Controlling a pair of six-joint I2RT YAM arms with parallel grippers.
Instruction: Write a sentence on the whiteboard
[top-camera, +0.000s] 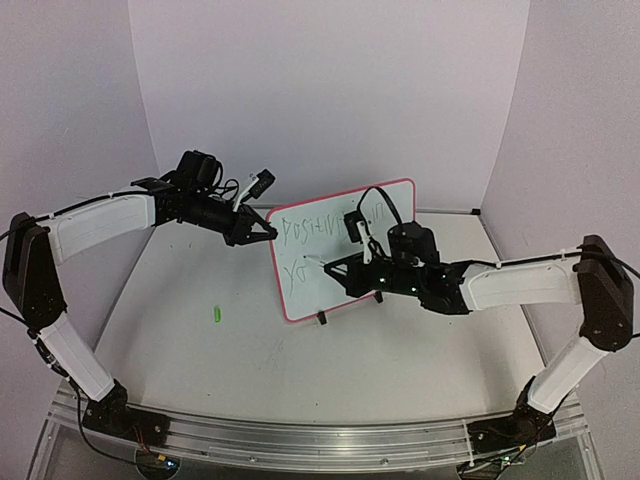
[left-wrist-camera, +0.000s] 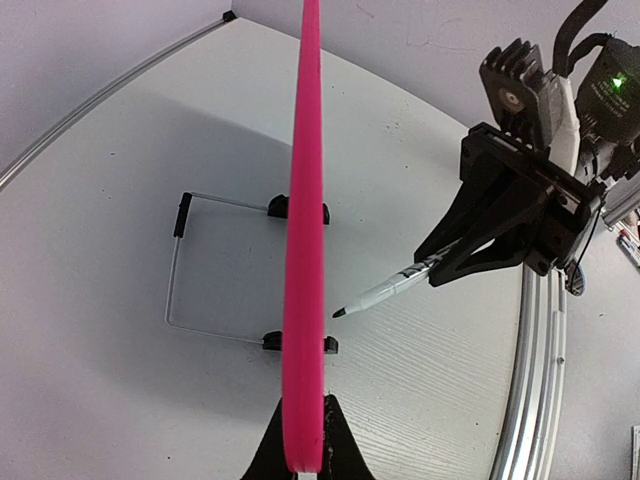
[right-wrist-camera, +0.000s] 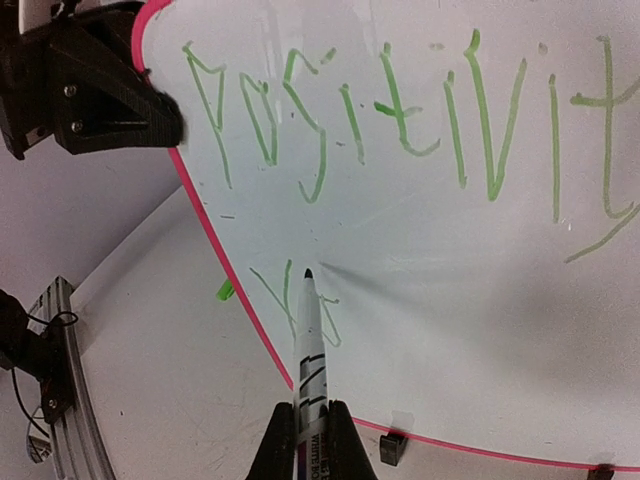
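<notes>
Widest first: the table (top-camera: 200, 370), arm bases along its near edge. Past its middle, toward the far edge, the whiteboard (top-camera: 345, 255), upright on black clip feet and a thin wire stand (left-wrist-camera: 175, 270).

Pinched at the left rim by the left gripper (left-wrist-camera: 300, 450), fingers clenched on the pink edge. Facing the board, the right gripper (right-wrist-camera: 310, 435), fingers clamped on a marker (right-wrist-camera: 308, 350), tip low on the board's left side. Touching or a hair off: cannot tell.

On the board, the sentence (right-wrist-camera: 400, 110) in thin green capitals: top line roughly "POSITIVITY", below it only what looks like the first strokes of "YO".

Judged step: early in the second line, much of the writing apparently ahead. Next move calls for light, even pressure, short strokes carried rightward on a level line, and a firm left-hand pinch against tipping or sliding.

Smallest: a green piece (top-camera: 214, 314) toward the table's left edge, well apart from the board, probably the cap.

No containers in view.
</notes>
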